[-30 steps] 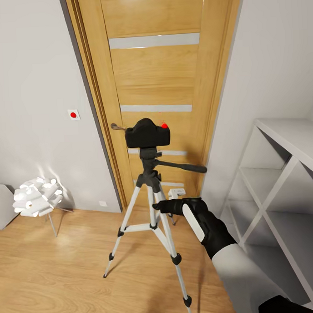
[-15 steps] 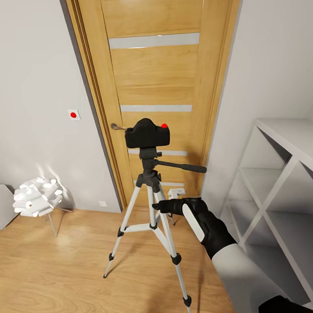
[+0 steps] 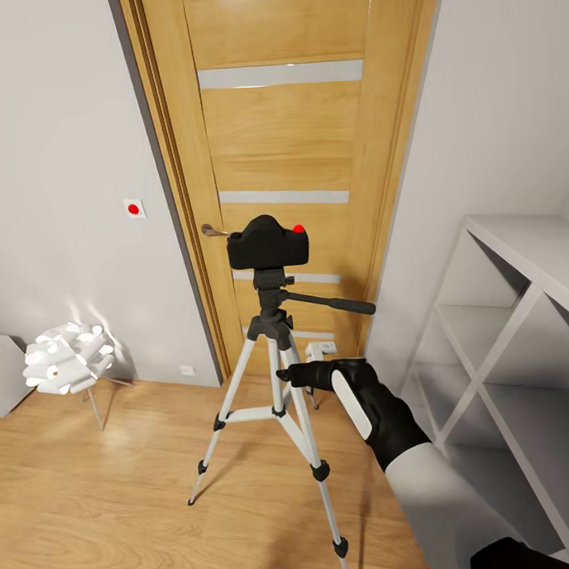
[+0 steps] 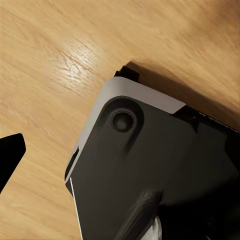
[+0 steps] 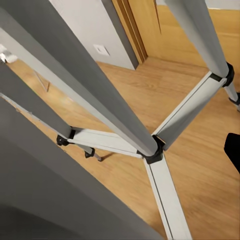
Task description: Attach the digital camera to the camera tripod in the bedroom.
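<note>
The camera [image 3: 268, 244] sits on top of the tripod [image 3: 276, 376], which stands on the wood floor [image 3: 95, 500] before the oak door [image 3: 287, 152]. The right gripper [image 3: 293, 375] hangs beside the tripod's legs, holding nothing; how far it is open cannot be told.

An oak door [image 3: 283, 152] with frosted stripes stands at twelve o'clock between grey walls [image 3: 56, 162]; white shelving [image 3: 518, 324] at three, perhaps a lamp [image 3: 66, 358] at nine.
</note>
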Robot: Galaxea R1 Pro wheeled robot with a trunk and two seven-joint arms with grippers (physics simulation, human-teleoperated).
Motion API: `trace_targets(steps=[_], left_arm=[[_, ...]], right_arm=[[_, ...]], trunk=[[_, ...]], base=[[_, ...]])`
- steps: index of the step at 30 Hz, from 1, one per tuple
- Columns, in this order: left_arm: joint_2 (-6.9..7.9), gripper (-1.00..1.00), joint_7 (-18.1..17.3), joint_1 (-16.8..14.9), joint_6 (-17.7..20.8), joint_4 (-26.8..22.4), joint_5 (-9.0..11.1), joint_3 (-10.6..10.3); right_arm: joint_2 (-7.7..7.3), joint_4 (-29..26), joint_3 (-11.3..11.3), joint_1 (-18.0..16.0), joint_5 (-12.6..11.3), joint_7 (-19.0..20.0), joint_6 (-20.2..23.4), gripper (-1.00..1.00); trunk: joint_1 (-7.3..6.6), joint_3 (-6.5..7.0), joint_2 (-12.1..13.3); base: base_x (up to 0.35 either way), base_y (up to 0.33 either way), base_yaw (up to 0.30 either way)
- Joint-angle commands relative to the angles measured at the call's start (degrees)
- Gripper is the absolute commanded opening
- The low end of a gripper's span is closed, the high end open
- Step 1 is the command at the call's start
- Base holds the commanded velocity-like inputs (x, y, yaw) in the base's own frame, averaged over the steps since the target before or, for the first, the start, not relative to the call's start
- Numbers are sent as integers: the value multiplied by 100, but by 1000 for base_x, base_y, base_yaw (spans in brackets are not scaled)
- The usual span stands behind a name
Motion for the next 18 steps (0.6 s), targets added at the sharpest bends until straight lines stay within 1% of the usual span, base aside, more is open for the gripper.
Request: trace_targets(steps=[1, 4, 8, 9, 10, 14, 15, 18], left_arm=[[0, 100, 15, -5, 20, -1, 46, -48], [0, 100, 15, -7, 20, -1, 46, -50], [0, 100, 15, -5, 20, -1, 46, -49], [0, 100, 15, -5, 20, -1, 46, -49], [0, 100, 15, -5, 20, -1, 46, -48], [0, 100, 15, -5, 20, -1, 46, -48], [0, 100, 15, -5, 20, -1, 46, -50], [0, 100, 15, -5, 20, -1, 46, -49]], right_arm=[[1, -24, -4, -5, 24, 38, 31, 100], [-7, -102, 0, -5, 18, 58, 45, 100], [-68, -442, 3, -5, 7, 78, 266, 100], [-93, -551, 1, -5, 4, 83, 370, 100], [-138, -795, -1, -6, -6, 89, 615, 100], [-195, -1351, -7, 2, -19, 94, 1146, 100], [-209, -1627, -10, 1, -19, 94, 1387, 100], [-221, -1965, -12, 3, -17, 88, 1667, 100]], trunk=[[3, -11, -11], [3, -11, -11], [3, -11, -11], [3, -11, -11], [3, -11, -11], [3, -11, -11], [3, -11, -11], [3, -11, -11]], base=[[0, 0, 0], [0, 0, 0], [0, 0, 0], [0, 0, 0], [0, 0, 0], [0, 0, 0], [0, 0, 0], [0, 0, 0]])
